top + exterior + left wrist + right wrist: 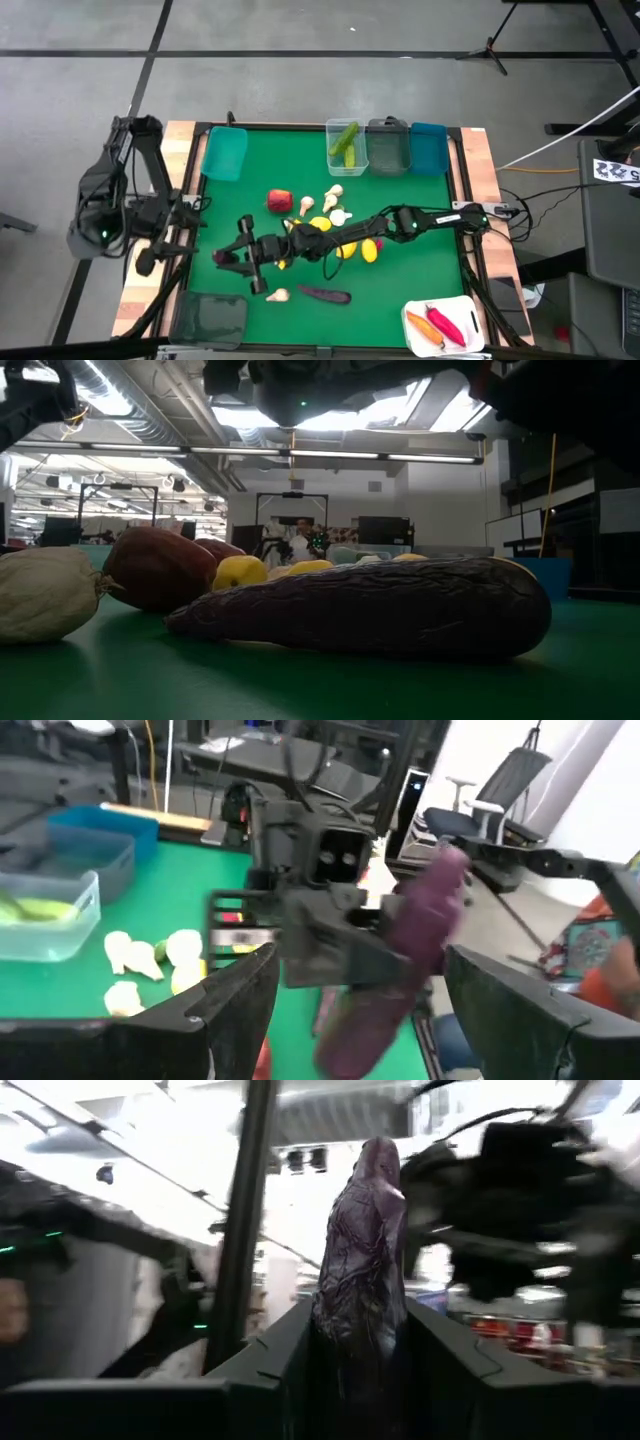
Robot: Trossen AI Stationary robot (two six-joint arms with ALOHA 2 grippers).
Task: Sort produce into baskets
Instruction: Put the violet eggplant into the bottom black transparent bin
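Observation:
My right gripper [226, 258] reaches slantwise up across the green table and is shut on a dark purple eggplant [362, 1270], lifted above the table's left part. My left gripper [195, 232] is open at the left edge and faces the eggplant. In the left wrist view its fingers [235, 995] stand on either side of the eggplant's lower end [355, 1030]; they look apart from it. A second eggplant [325, 294], a garlic bulb [278, 295], a red apple [280, 201], lemons [369, 250] and more garlic [334, 200] lie on the table. My right gripper pinches the eggplant between its two fingers [290, 1345], with the held part [350, 1350] lying between them. The fingers come slantwise up from the table's right and lie along the eggplant, which sticks out past the fingertips. The eggplant is clear of the table and tilted in the left wrist view [430, 910].
Along the far edge stand a teal basket [224, 153], a clear basket [333, 160] with green cucumbers [346, 140], a dark grey basket [388, 147] and a teal basket [428, 148]. A dark grey basket [212, 316] is near left; a white basket [470, 330] with orange and red-pink pieces near right.

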